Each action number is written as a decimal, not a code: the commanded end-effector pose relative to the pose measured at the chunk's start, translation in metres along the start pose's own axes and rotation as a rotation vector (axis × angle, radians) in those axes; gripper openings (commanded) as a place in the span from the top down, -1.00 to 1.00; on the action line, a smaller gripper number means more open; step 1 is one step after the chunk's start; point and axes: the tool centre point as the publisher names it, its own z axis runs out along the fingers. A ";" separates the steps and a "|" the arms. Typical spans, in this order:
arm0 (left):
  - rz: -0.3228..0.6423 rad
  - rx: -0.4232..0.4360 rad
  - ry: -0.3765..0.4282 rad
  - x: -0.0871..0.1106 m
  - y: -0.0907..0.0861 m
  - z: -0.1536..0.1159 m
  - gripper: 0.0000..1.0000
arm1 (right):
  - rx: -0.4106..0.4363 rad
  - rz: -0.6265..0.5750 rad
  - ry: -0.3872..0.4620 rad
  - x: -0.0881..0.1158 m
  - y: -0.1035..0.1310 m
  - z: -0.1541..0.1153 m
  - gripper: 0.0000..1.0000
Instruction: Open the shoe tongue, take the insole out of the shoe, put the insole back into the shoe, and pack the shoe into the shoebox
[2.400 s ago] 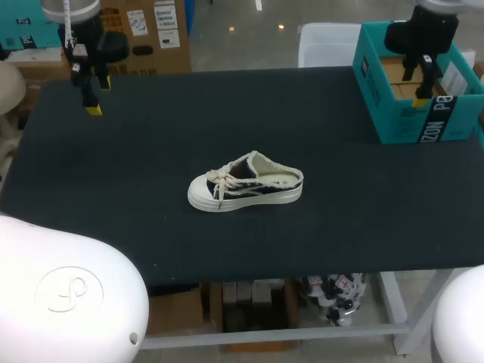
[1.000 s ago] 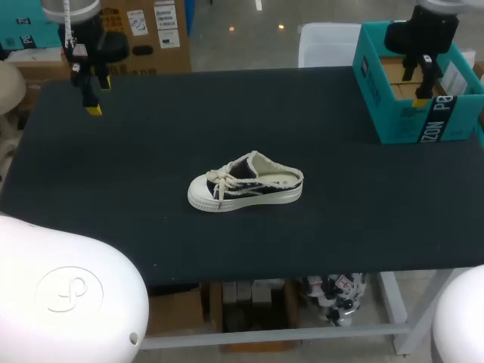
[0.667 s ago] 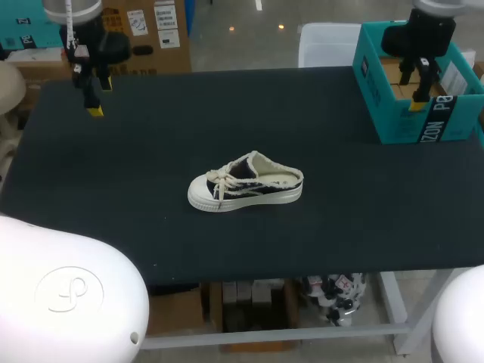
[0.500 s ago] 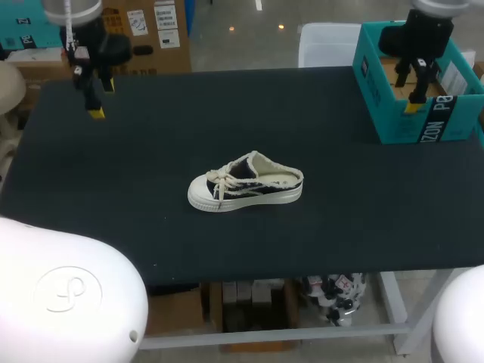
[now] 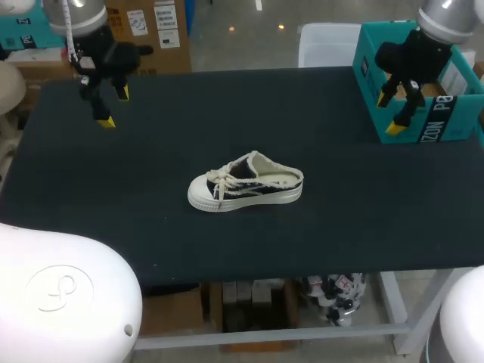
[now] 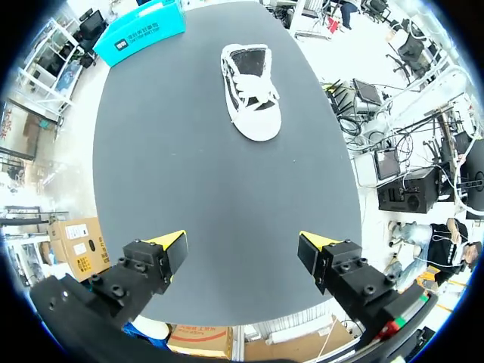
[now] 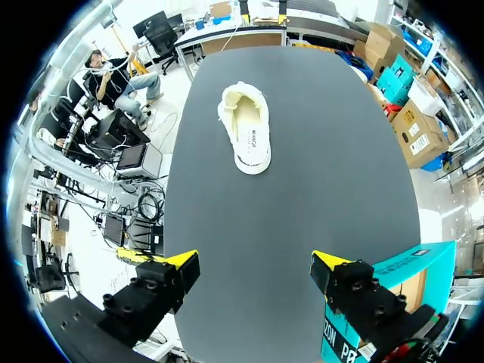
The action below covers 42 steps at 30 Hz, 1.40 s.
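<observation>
Both pincers are empty with fingers spread wide: my left gripper (image 6: 243,246) hangs above the far left corner of the table, and my right gripper (image 7: 253,263) hangs by the near wall of the shoebox (image 5: 423,121), with nothing between the tips of either. The shoe (image 5: 246,181) lies upright on its sole around the middle of the table (image 5: 136,212), well apart from both grippers, with its white toe cap toward my left side and its open heel toward my right. Its laces (image 5: 220,178) are tied in a bow over the tongue, which I judge has not been opened yet. The pale insole (image 7: 246,127) lies flat inside the shoe, as my right wrist view shows through the low heel opening. So, as I read it, nothing of the task is done. The tongue has to be lifted, the insole drawn out and slid back in, and the shoe carried to the box. The teal shoebox stands open at the far right corner, well apart from the shoe. I can make out brown card inside it, but I cannot tell how much room there is.
</observation>
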 end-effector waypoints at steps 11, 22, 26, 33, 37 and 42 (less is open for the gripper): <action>0.036 0.036 -0.010 0.001 -0.022 0.005 -1.00 | -0.130 -0.007 -0.100 0.021 0.029 0.053 -1.00; -0.157 0.042 -0.015 -0.004 -0.039 0.012 -1.00 | -0.166 0.037 -0.095 0.033 0.062 0.097 -1.00; -0.318 0.066 -0.019 -0.006 -0.045 0.009 -1.00 | -0.218 0.035 -0.103 0.036 0.071 0.112 -1.00; -0.558 0.166 -0.029 -0.006 -0.053 0.005 -1.00 | -0.265 0.041 -0.140 0.041 0.086 0.131 -1.00; -0.699 0.223 0.008 -0.009 -0.057 0.012 -1.00 | -0.310 0.061 -0.139 0.041 0.088 0.138 -1.00; -0.719 0.217 -0.024 -0.010 -0.058 0.014 -1.00 | -0.320 0.074 -0.121 0.039 0.089 0.141 -1.00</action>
